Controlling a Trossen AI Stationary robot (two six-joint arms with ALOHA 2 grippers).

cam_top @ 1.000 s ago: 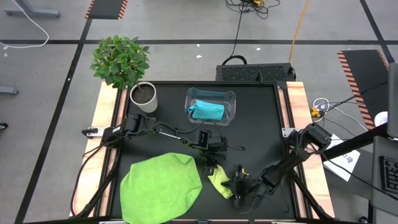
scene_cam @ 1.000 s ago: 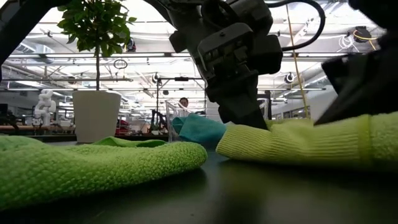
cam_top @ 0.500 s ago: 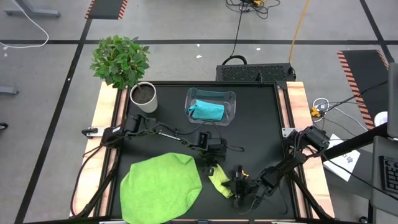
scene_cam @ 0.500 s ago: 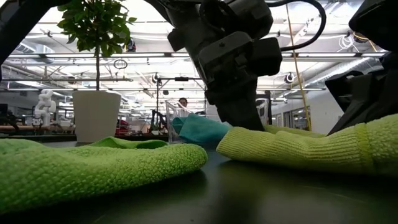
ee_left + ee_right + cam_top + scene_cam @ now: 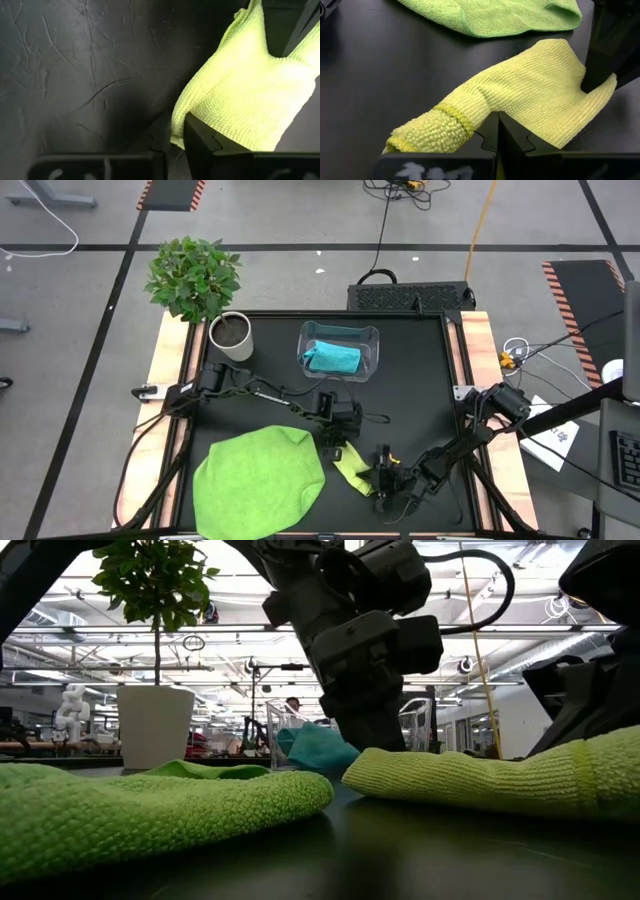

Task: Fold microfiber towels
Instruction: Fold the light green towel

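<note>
The pale yellow-green towel [image 5: 352, 472] lies as a narrow folded strip on the black table, near the front, between my two grippers. My left gripper [image 5: 337, 452] is at its far-left end and my right gripper [image 5: 380, 480] at its near-right end; both are shut on it. A bright green towel [image 5: 260, 480] lies spread out at the near left. The turquoise towel [image 5: 333, 358] lies bunched inside the clear bin [image 5: 372, 340] at the far middle. My left gripper pinches an edge of the pale towel's far-left end [image 5: 176, 131] between its two fingers, coming steeply from above. That end rests on the table. My right gripper pinches the strip's long edge [image 5: 489, 116] near its other end, slanting down from the table's right. The towel lies low between the two holds.
A potted plant in a white pot [image 5: 231, 337] stands at the far left corner. The bright green towel's edge [image 5: 300, 790] lies close to the pale strip's left end. Bare black tabletop [image 5: 420, 400] lies at the right, past the bin.
My left gripper has tipped a little and shifted slightly toward the table's left, and the pale towel's end has gone with it. The strip's right part has sunk lower toward the table.
</note>
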